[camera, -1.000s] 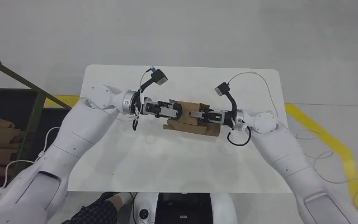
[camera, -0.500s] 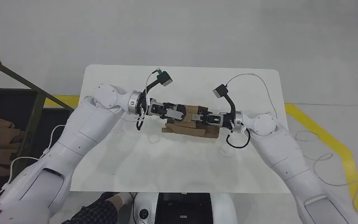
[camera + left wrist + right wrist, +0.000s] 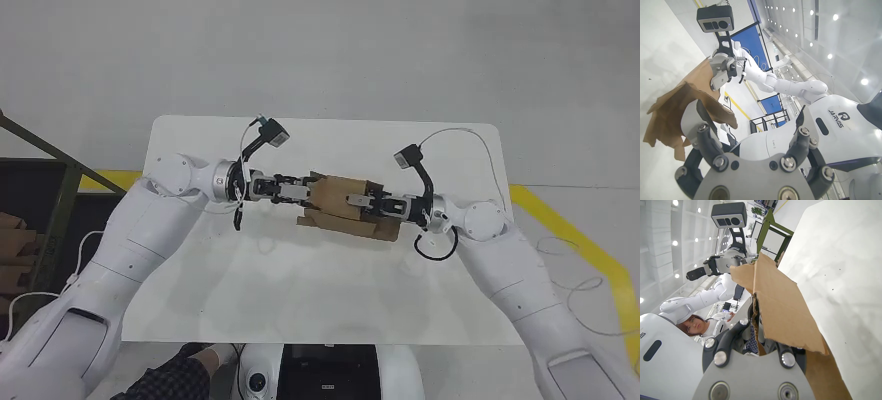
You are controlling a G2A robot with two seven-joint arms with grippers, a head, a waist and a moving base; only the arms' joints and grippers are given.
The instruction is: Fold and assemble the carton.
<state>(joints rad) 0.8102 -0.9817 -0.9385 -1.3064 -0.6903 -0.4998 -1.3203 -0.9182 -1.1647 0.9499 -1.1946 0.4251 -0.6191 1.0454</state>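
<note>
White table [image 3: 210, 290] beneath, carton [image 3: 338, 188] clamped in right end effector [image 3: 356, 202]

A brown partly opened cardboard carton [image 3: 340, 198] is held in the air above the middle of the white rectangular surface [image 3: 250, 280], its length running side to side between the two arms. The left pincer [image 3: 303, 189] meets the carton's left end, jaws apart, with one finger tucked behind a loose flap. The right pincer [image 3: 354, 203] clamps the carton's right end from the opposite side. A green metal frame [image 3: 40, 150] stands off the surface's left edge, and a yellow floor stripe [image 3: 545, 205] runs beyond its right edge.
</note>
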